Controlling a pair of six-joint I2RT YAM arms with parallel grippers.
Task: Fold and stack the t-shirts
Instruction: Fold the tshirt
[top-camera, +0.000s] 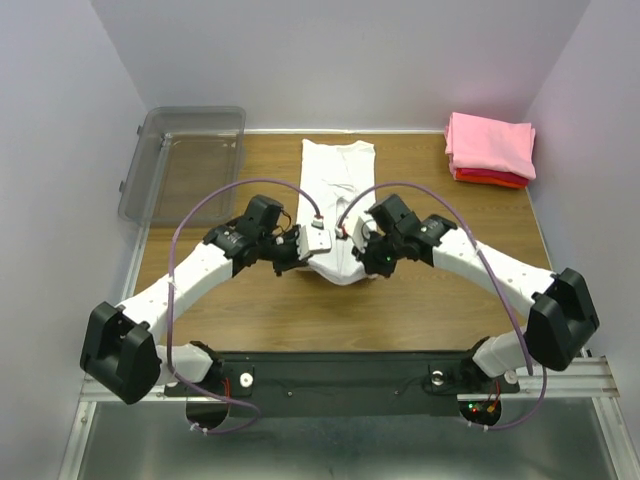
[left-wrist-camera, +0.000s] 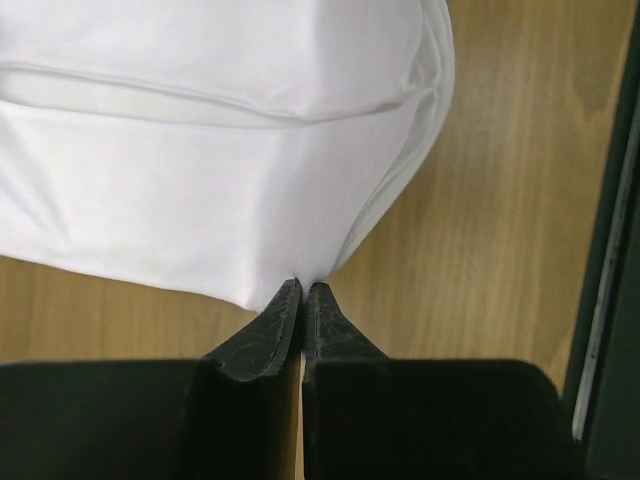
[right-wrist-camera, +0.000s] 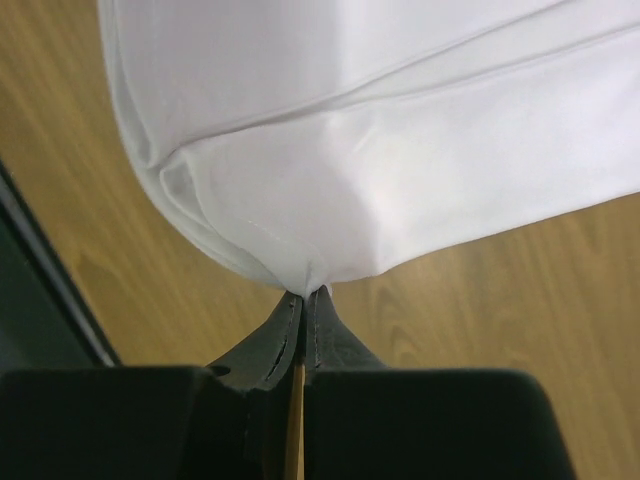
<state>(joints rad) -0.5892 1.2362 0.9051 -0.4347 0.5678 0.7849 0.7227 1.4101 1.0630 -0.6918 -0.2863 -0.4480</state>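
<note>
Left fingers: my left gripper (left-wrist-camera: 303, 287) is pinched closed on the near-left corner of the white cloth t-shirt (left-wrist-camera: 200, 180), with the hem nipped right at the tips.
Right fingers: my right gripper (right-wrist-camera: 305, 295) is clamped the same way on the near-right corner, a small gather of hem between the tips.
Where the shirt is: folded lengthwise into a long narrow strip, it runs straight away from both pairs of tips across the brown wooden table (top-camera: 230, 310). Its near end spans the gap between my two grips.
Step in hand: by my judgement, bringing this near end over onto the far end to halve the strip.
Doing it well: raise both corners together and level, holding the edge between them taut so that it does not sag. Carry it forward and set hem on hem, square. Both holds are thin and only at the tips, so go slowly, and let go only once the cloth lies flat.
Shirts, counted: three. One is the white one in my fingers. One folded pink cloth t-shirt (top-camera: 490, 143) lies on one folded red cloth t-shirt (top-camera: 487, 178), far ahead and to the right of my right fingers. The orange edge under the red may be its own fold; I cannot tell.
Other things, counted: one clear grey plastic bin (top-camera: 135, 190), far ahead and to the left of my left fingers.
</note>
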